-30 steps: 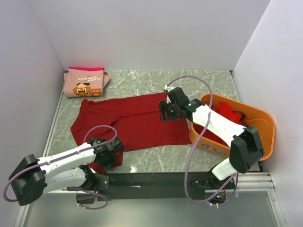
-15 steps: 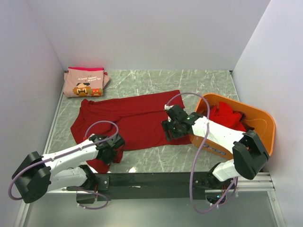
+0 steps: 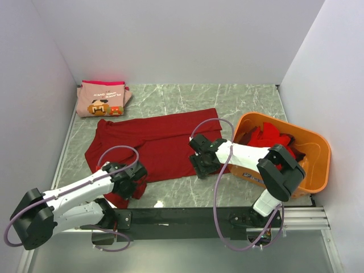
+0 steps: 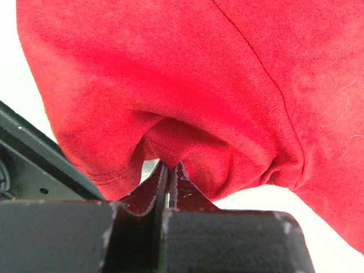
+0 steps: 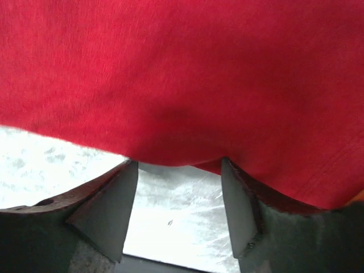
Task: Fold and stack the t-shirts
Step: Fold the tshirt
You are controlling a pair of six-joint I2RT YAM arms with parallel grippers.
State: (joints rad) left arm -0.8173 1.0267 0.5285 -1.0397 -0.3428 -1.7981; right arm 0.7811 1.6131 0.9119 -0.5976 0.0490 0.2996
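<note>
1. Where the grey marble-patterned table (image 3: pixel 239 99) fills the middle of the top view, one plain dark red cloth t-shirt (image 3: pixel 162 142) lies spread flat, reaching from centre-left to centre.
2. Left gripper (image 3: pixel 128 181): positioned at the lower-left corner of this shirt, low and left in the top view. The left wrist view shows its fingers (image 4: pixel 152 192) pressed together, pinching a bunched fold of the red cloth beside a stitched hem.
3. Right gripper (image 3: pixel 201 164): positioned at the lower-right edge of the same shirt, just left of the orange plastic tub (image 3: pixel 316 165). The right wrist view shows its fingers (image 5: pixel 107 210) spread apart. The cloth edge lies across the gap above them, and bare table shows between them.
4. Folded pink t-shirt with a brown pixel-art moustached face print (image 3: pixel 101 98): upper left of the top view, near the spread shirt's upper-left corner.
5. Heaped red cloth (image 3: pixel 267 135): inside the tub, at the right of the top view.
</note>
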